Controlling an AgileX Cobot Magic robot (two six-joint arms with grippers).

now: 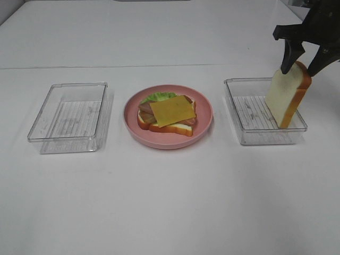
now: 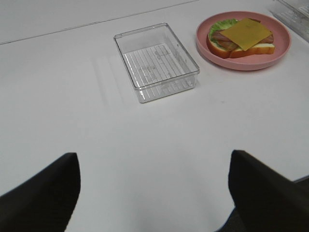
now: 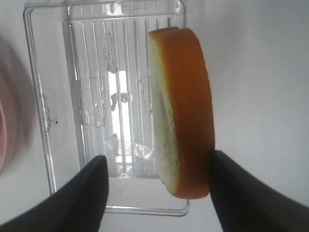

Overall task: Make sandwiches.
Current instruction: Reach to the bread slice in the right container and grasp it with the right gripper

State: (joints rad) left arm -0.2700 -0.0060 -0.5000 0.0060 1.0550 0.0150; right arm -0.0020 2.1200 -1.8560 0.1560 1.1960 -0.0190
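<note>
An open stack for the sandwiches [image 1: 169, 114] lies on the round pink plate [image 1: 204, 133]: a bread slice, green lettuce, brown and pink meat, and a yellow cheese square [image 1: 171, 110] on top. The left wrist view shows the same stack [image 2: 241, 37]. A second bread slice [image 1: 285, 96] stands on edge, tilted, in the right clear tray [image 1: 234, 106]. My right gripper [image 1: 300, 70] straddles its top edge. In the right wrist view the bread slice [image 3: 186, 111] sits between the open fingers; one touches the crust, the other stands apart. My left gripper [image 2: 154, 193] is open and holds nothing.
An empty clear tray [image 1: 37, 127] stands left of the plate, also seen as the tray [image 2: 145, 34] in the left wrist view. The white table runs wide in front of all three. The left arm does not show in the high view.
</note>
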